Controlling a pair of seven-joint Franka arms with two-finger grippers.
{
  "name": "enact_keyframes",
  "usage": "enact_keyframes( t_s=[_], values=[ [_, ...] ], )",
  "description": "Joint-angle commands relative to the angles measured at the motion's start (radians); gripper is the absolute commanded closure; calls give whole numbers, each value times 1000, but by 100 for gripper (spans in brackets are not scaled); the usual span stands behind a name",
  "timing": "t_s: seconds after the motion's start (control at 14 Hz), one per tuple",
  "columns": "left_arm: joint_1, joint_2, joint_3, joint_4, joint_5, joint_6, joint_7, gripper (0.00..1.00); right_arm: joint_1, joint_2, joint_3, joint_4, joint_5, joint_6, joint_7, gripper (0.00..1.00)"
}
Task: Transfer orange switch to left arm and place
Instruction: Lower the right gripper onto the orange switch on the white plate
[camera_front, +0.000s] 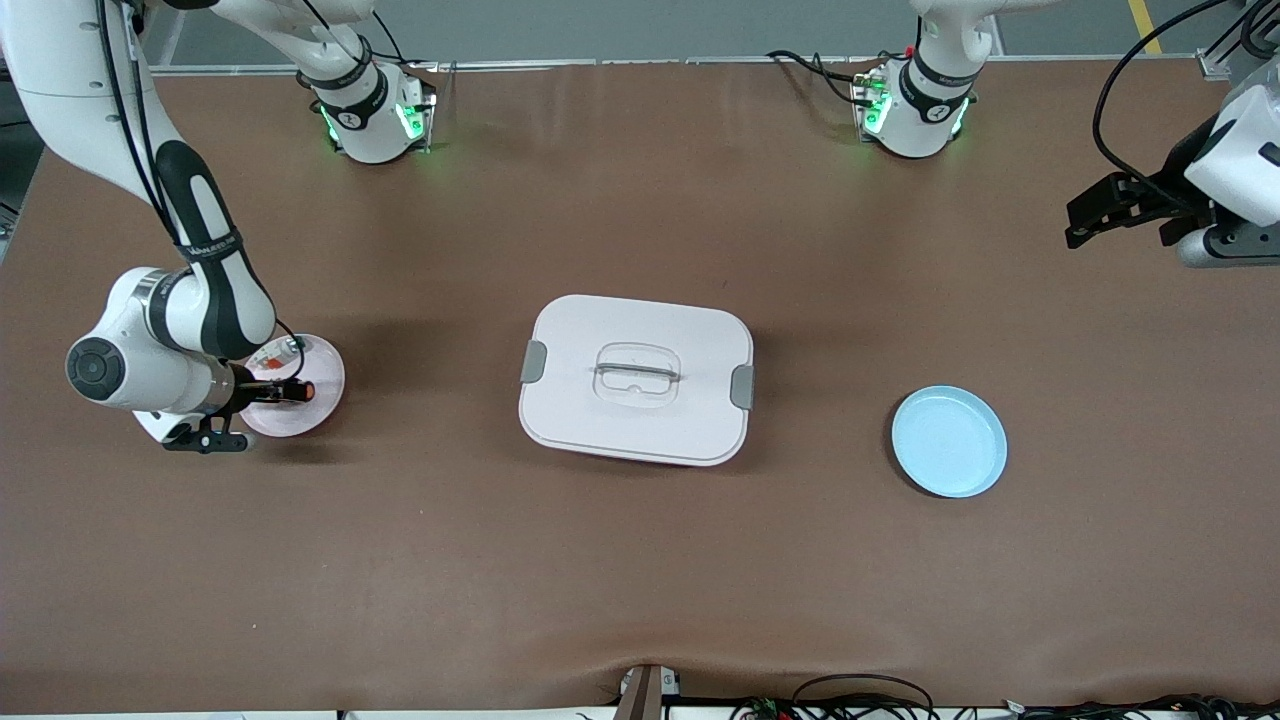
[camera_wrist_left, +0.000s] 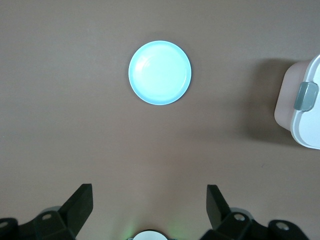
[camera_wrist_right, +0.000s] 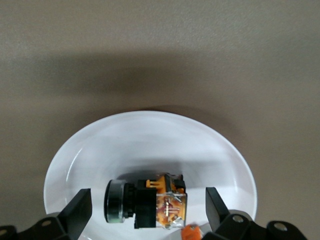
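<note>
Brown table (camera_front: 640, 560): box (camera_front: 636, 378), two plates (camera_front: 949, 441)

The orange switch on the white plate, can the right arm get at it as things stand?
Probably yes. The right gripper is low over the white plate, fingers open either side of the orange switch, with nothing between them.

The box (camera_wrist_left: 304, 102) is cut off at the left wrist view's edge.

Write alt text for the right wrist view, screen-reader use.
A small black push-button switch with an orange band lies on its side in a round white plate on a brown table. The right gripper sits low over the plate, jaws open, one on each side of the switch without touching it.
</note>
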Motion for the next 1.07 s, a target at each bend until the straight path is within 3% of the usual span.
enact_keyframes(
  t_s=[0.0, 0.71, 0.85, 1.0],
  values=[
    [5, -21, 0, -12, 5, 9, 6, 0, -1, 11, 1, -1, 42, 9, -25, 0],
    [8, -27, -1, -14, 4, 9, 12, 0, -2, 25, 0, -29, 42, 12, -49, 0],
    [10, -28, -1, -14, 5, 4, 12, 0, -1, 25, 1, -29, 42, 12, -64, 41],
    [10, -30, -1, -14, 5, 1, 14, 0, -1, 25, 0, -27, 42, 12, -84, 66]
  ],
)
